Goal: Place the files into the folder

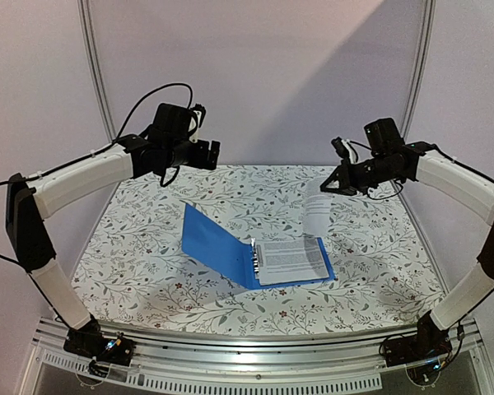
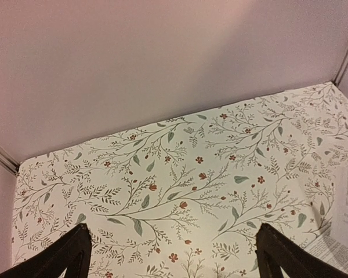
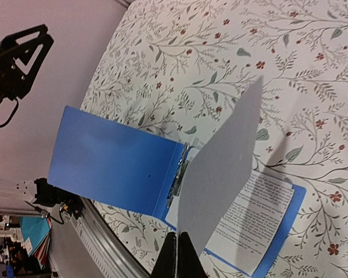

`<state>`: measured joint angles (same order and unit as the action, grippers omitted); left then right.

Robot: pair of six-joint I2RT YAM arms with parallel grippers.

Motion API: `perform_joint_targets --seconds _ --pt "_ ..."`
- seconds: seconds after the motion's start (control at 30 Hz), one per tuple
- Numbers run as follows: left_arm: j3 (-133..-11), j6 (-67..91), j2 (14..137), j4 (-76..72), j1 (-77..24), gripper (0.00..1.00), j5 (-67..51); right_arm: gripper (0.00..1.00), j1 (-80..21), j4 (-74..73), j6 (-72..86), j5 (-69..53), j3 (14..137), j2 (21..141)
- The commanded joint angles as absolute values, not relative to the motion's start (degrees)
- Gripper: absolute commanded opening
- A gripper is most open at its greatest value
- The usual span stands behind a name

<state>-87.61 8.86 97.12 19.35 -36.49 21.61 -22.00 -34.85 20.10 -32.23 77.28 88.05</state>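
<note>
Left arm [image 1: 82,177] is up, elbow near-left, forearm reaching right. Left gripper [image 1: 213,153] is wide open with nothing in it (both fingers [image 2: 69,255] sit in the bottom corners of its wrist view). Right arm [image 1: 461,185] mirrors it, forearm reaching left. Right gripper [image 1: 326,188] is closed, pinching the top edge of a sheet [image 1: 317,216] hanging below. Grippers well apart.

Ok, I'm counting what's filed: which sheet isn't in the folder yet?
The hanging sheet, pinched by its top edge in the shut right pincer and held in the air. The flat sheet lies on the open folder.
</note>
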Motion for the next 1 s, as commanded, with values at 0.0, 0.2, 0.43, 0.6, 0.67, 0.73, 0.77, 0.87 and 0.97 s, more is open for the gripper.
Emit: perform_joint_targets --seconds 0.0,0.2,0.43,0.6,0.67,0.73,0.77,0.87,0.97 --pt "-85.99 8.77 95.18 15.37 -37.2 1.0 23.98 0.0 -23.7 -43.13 17.8 -39.91 80.29 90.79" --pt "-85.74 8.39 95.11 15.38 -36.91 0.99 24.5 0.0 -23.73 -47.96 15.93 -39.85 78.49 94.36" --pt "-85.43 8.48 95.23 15.29 -36.76 0.99 24.61 0.0 -23.73 -49.87 14.43 -32.58 77.82 104.91" --pt "-85.34 8.49 95.77 15.34 -36.75 1.0 24.35 0.0 -23.7 -51.12 13.3 -27.8 82.14 111.02" --pt "-85.34 8.52 95.93 15.42 -36.74 1.0 24.35 0.0 -23.69 -50.92 13.14 -27.53 82.89 112.49" --pt "-85.34 8.62 96.03 15.46 -36.74 1.0 24.26 0.0 -23.73 -50.71 13.01 -27.59 83.13 113.13" --pt "-85.34 8.67 96.12 15.47 -36.74 0.99 24.26 0.0 -23.71 -50.53 12.77 -27.61 83.19 113.44" --pt "-85.34 8.7 96.38 15.47 -36.74 0.99 24.19 0.0 -23.73 -50.74 12.1 -26.19 83.95 114.01" --pt "-85.34 8.8 96.63 15.47 -36.74 0.99 23.95 0.0 -23.73 -51.71 10.94 -24.68 85.95 115.45"
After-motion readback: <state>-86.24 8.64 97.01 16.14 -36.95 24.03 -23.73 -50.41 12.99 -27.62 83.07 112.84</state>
